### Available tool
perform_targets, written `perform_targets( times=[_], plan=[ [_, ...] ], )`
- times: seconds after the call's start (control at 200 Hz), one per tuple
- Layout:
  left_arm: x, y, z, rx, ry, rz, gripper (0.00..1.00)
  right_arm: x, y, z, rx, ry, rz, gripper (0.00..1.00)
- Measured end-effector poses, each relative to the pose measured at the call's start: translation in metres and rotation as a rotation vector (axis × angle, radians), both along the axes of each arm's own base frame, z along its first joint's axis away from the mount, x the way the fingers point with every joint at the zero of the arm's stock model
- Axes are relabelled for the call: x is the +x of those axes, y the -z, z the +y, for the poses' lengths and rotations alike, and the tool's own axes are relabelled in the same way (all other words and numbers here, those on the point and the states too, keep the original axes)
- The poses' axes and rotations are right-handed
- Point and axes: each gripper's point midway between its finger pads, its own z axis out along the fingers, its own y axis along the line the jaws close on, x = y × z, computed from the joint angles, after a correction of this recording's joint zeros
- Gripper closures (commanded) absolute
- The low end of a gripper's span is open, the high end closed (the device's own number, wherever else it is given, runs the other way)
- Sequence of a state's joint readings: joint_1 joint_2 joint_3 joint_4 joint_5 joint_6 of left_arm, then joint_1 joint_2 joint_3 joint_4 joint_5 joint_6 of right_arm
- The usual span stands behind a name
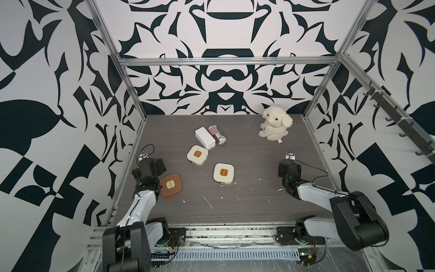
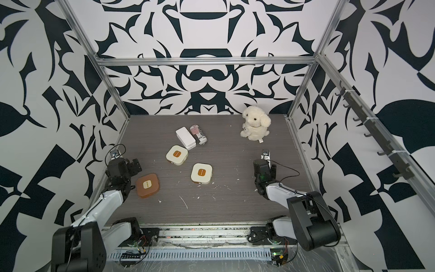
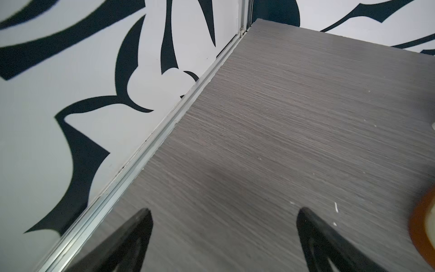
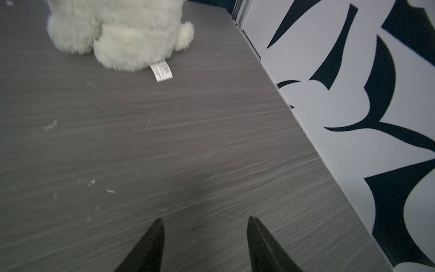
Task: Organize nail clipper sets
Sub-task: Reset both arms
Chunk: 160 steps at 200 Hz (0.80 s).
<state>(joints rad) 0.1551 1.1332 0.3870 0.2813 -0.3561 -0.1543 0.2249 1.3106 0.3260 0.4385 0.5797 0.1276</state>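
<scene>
In both top views all three nail clipper sets lie shut on the surface (image 1: 254, 205): the tan-brown case (image 1: 170, 185) beside the left arm, the far cream case (image 1: 197, 154) just beside the white box (image 1: 204, 137), the near cream case (image 1: 223, 173) toward the middle, each apart from the others. Nothing loose lies around them, so the packing looks done; with the lids down the insides cannot be checked. The cases are scattered and not lined up, so gathering them may be what is left. The white box, hard against a striped can (image 1: 217, 134), is closed too, its contents unseen; a plush dog (image 1: 275, 123) sits well apart at the back.

In the left wrist view the left tool (image 3: 223, 212) has its jaws wide apart over bare surface, holding nothing; the tan-brown case shows at the frame's edge, near it, untouched.

In the right wrist view the right tool (image 4: 204, 221) is parted and empty over bare surface, the plush dog ahead; no case is in sight.
</scene>
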Motion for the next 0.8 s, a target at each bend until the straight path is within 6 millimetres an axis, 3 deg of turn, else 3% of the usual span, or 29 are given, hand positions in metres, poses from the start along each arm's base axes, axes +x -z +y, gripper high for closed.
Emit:
perform_targets(
  times=[0.18,0.285,0.38,0.52,0.54,0.56,0.575,0.8],
  plan=[
    [0.023,0.018,-0.005,-0.095,0.004,-0.064,0.00,0.023,-0.017,0.005,0.016,-0.060,-0.150,0.37],
    [0.029,0.018,-0.009,-0.117,0.024,-0.109,0.00,0.036,-0.002,0.011,0.014,-0.108,-0.158,0.38],
    [0.038,0.010,-0.013,-0.113,0.056,-0.199,0.00,0.036,0.018,0.013,0.023,-0.135,-0.090,0.37],
    [0.042,0.040,-0.030,-0.090,0.116,-0.174,0.00,0.043,0.010,0.010,0.042,-0.137,-0.120,0.37],
    [0.043,0.046,-0.033,-0.094,0.123,-0.147,0.00,0.045,0.008,0.010,0.044,-0.138,-0.124,0.30],
    [0.043,0.048,-0.036,-0.092,0.134,-0.128,0.00,0.046,0.007,0.010,0.049,-0.137,-0.129,0.07],
    [0.045,0.048,-0.038,-0.089,0.140,-0.122,0.00,0.047,0.006,0.010,0.046,-0.139,-0.130,0.01],
    [0.064,0.017,-0.042,-0.040,0.168,-0.214,0.00,0.049,0.003,0.011,0.056,-0.145,-0.140,0.00]
  ],
)
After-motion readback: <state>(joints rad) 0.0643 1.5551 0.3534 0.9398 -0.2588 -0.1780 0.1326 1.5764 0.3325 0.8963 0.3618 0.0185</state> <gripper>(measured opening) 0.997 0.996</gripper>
